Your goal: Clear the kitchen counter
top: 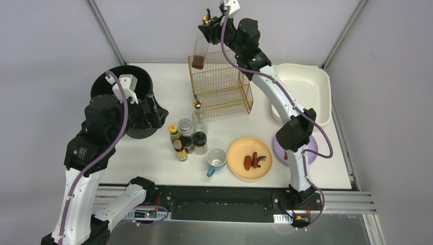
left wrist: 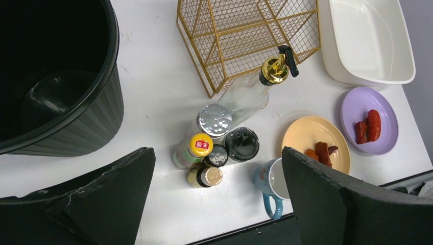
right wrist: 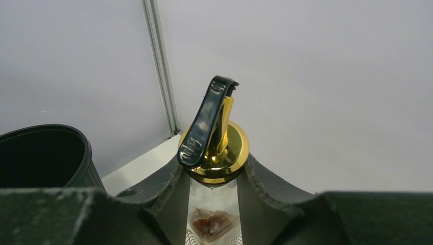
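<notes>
My right gripper (top: 207, 31) (right wrist: 214, 178) is shut on the neck of a tall glass bottle (top: 199, 51) (right wrist: 213, 214), just under its gold pump cap. The bottle hangs upright with a little brown liquid at its base, over the back left corner of the gold wire rack (top: 224, 87). Whether it touches the rack I cannot tell. My left gripper (top: 153, 109) (left wrist: 217, 158) hovers open above the white kitchen counter (top: 153, 158) (left wrist: 153, 92), beside the black bin (top: 120, 84), with nothing between its fingers.
On the counter stand a cluster of small bottles (top: 185, 139) (left wrist: 214, 148), a clear pump bottle (top: 198, 115), a blue mug (top: 216, 159) and a peach plate (top: 240, 150) with food. A purple plate (left wrist: 352, 104) and a cream tub (top: 306, 87) sit at the right.
</notes>
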### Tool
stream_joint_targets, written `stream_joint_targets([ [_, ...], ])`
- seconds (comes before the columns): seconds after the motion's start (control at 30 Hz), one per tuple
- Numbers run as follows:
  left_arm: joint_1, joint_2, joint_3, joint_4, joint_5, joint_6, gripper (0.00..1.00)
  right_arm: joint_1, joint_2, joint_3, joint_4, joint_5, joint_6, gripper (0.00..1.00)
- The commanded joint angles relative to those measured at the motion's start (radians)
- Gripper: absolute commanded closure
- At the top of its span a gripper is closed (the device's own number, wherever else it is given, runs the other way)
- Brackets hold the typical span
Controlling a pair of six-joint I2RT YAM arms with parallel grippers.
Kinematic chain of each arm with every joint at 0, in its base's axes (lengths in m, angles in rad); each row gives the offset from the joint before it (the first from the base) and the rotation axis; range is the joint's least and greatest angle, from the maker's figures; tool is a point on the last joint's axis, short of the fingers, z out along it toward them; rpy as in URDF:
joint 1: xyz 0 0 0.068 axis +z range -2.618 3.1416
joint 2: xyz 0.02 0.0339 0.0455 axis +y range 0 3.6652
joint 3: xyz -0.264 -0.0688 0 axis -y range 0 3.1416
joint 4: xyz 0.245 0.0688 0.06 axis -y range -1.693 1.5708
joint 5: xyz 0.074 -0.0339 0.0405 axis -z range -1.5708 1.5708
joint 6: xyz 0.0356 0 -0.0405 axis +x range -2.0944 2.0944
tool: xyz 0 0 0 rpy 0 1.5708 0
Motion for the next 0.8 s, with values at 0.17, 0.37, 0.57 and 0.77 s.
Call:
stream_joint_targets([
  [0.17,0.006,-0.010,0.015,0.010,0.004,0.014,0.01,0.000,-0.018,-0.011,0.178,0.006,0.017,1.00],
  [0.37,0.007,-0.022,0.016,0.009,0.000,0.017,0.01,-0.003,0.005,-0.028,0.164,-0.043,-0.014,1.00],
  [0.57,0.007,-0.023,0.016,0.004,-0.006,0.022,0.00,-0.033,0.025,-0.061,0.192,-0.219,-0.024,1.00],
  [0.77,0.006,-0.012,0.015,0.005,-0.001,0.022,0.00,-0.065,0.052,-0.067,0.211,-0.377,0.018,1.00],
])
